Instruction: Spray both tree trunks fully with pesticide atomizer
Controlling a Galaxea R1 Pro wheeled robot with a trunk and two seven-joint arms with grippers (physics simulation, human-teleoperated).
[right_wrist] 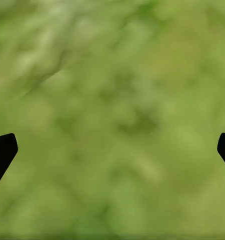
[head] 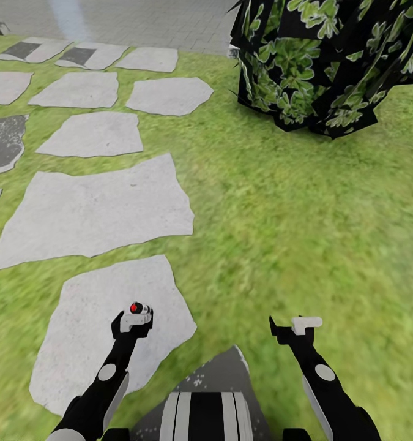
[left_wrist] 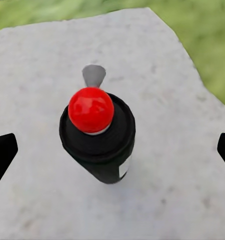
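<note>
Pesticide atomizer [left_wrist: 98, 137] upright on grey paving stone [head: 78, 343], near its right edge, red knob up. Left gripper [head: 133, 320] spread wide above it, apparently not touching. Right gripper [head: 298, 326] wide open over blurry grass [right_wrist: 112, 120], holding nothing.

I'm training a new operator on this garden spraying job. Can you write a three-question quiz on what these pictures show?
1. True or false: the spray bottle stands on a grey paving stone.
2. What colour is the round cap on top of the spray bottle?
3. What lies under the right gripper? A) grass B) a paving stone C) a bush

Key: 1. True: in the left wrist view it stands upright on the stone, between the fingertips of the left gripper, which are spread wide and not touching it. 2. Red. 3. A: the right wrist view shows blurred green grass.
</note>
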